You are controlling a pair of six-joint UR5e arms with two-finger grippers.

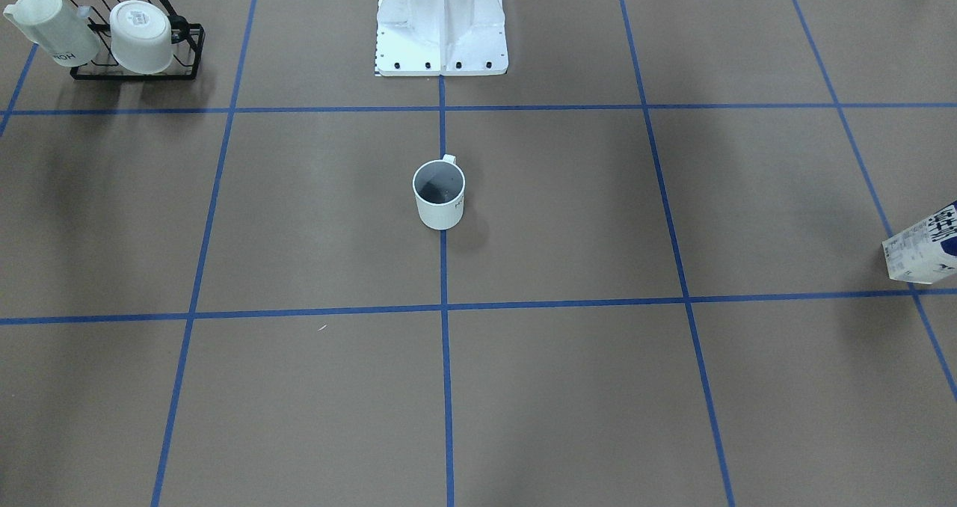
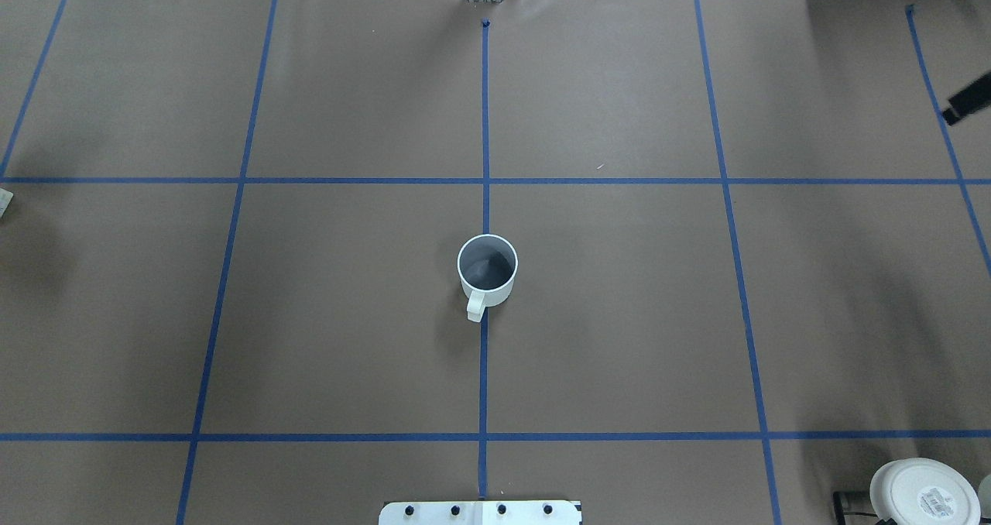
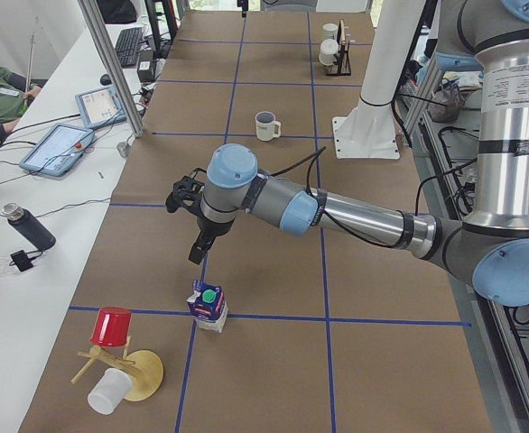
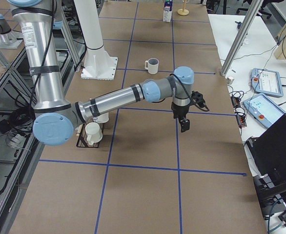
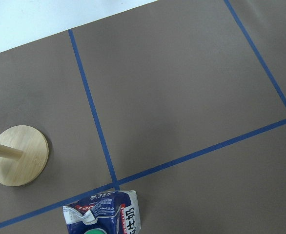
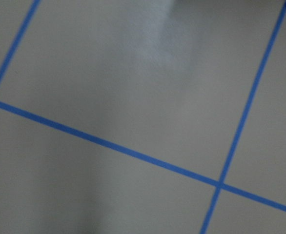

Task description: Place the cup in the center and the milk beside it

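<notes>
Well apart from the upright cup point(image 1: 439, 200), the milk point(image 3: 208, 307) is stood with the left gripper point(image 3: 195, 255) raised nearby; the right gripper point(image 4: 184, 127) is held on the cup's opposite side. Finger spacing cannot be told for either.

Shows a brown table point(image 1: 299, 215) crossed by blue tape lines point(image 1: 442, 268). Bears the cup point(image 1: 439, 197) at frame centre astride one line, the milk point(image 1: 923, 249) at the right edge, a black rack point(image 1: 134, 75) upper left, a white base plate point(image 1: 441, 43) top centre.
</notes>
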